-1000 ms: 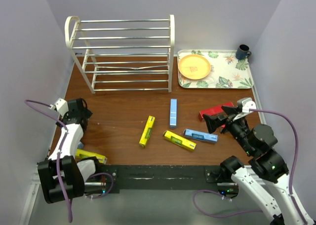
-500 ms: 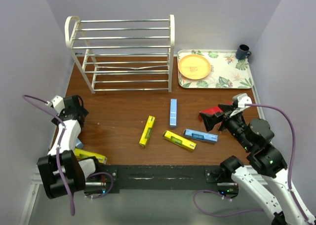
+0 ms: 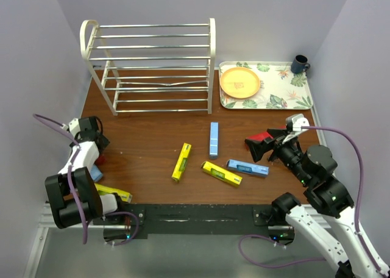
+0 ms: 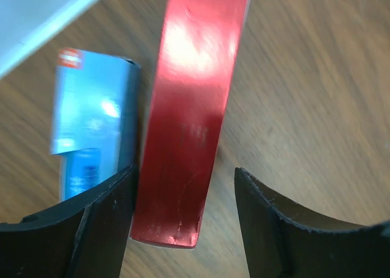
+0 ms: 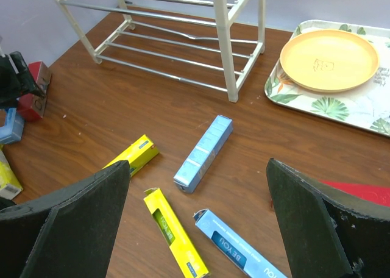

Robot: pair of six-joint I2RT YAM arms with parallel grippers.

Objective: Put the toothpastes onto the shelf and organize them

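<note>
Red toothpaste carton (image 4: pixel 192 107), lying flat on the wooden table (image 3: pixel 152 138) at the far left of the overhead frame, with a light blue carton (image 4: pixel 91 125) just beside it. The left gripper (image 4: pixel 183 180) stood over the red carton's end, its jaws astride it and not clenched: one finger lay against the carton's edge and bare wood showed before the other, a stance judged to prepare a grasp across the narrow width. Six further cartons lay scattered on the table: two yellow (image 3: pixel 181 161) (image 3: pixel 222 174) and two light blue (image 3: pixel 214 139) (image 3: pixel 248 167) near the centre, one yellow (image 3: pixel 113 192) at lower left and one red (image 3: pixel 262 136) at right. The white wire shelf (image 3: pixel 152 64) at upper centre carried no carton. The right gripper (image 3: pixel 261 149) hovered beside that right-hand red carton, jaws spread wide and grasping nothing.
</note>
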